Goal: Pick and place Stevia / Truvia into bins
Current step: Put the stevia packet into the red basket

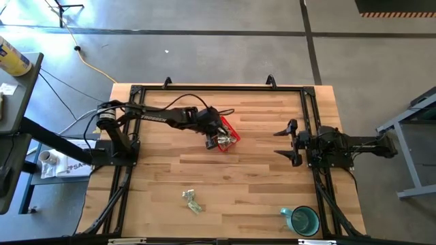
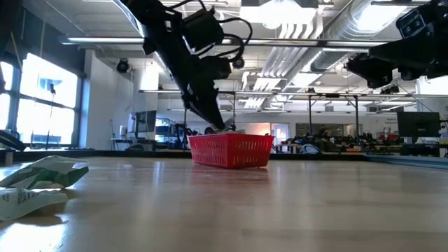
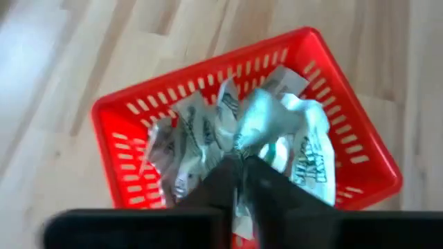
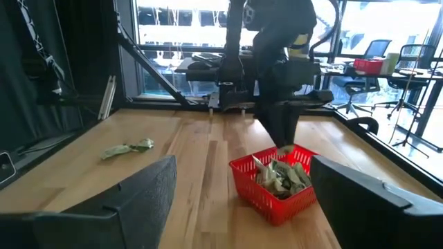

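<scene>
The left gripper (image 3: pixel 239 169) hangs just over the small red mesh-sided plastic basket (image 3: pixel 124 124), fingers nearly together on a crumpled pale green-and-white paper sweetener packet (image 3: pixel 259 121); more packets fill the basket; their print is too blurred to read; loose packaging lies in one spot on the wooden table (image 1: pixel 238 177), away from the basket; the right gripper (image 1: pixel 289 143) waits wide open.
</scene>
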`<state>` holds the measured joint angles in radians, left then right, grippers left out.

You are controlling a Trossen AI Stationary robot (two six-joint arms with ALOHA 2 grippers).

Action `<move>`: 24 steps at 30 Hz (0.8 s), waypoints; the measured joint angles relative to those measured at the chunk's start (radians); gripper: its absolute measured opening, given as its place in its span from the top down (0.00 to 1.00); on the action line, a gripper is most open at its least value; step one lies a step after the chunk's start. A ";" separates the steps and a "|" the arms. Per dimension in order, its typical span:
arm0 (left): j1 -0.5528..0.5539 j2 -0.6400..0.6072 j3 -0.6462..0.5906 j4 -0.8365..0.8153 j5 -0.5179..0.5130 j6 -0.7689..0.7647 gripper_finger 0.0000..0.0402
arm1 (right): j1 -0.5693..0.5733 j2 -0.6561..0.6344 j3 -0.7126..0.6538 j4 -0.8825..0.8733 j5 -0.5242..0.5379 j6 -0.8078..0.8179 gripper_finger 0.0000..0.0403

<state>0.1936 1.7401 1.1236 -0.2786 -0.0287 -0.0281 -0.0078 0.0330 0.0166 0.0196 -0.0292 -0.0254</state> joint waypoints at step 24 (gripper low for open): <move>-0.564 -0.249 -0.152 -0.437 0.052 -0.341 0.40 | 0.000 0.000 0.002 -0.012 0.000 -0.001 0.20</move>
<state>-0.3705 1.4910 0.9720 -0.7157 0.0234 -0.3692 -0.0075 0.0330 0.0181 0.0074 -0.0292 -0.0261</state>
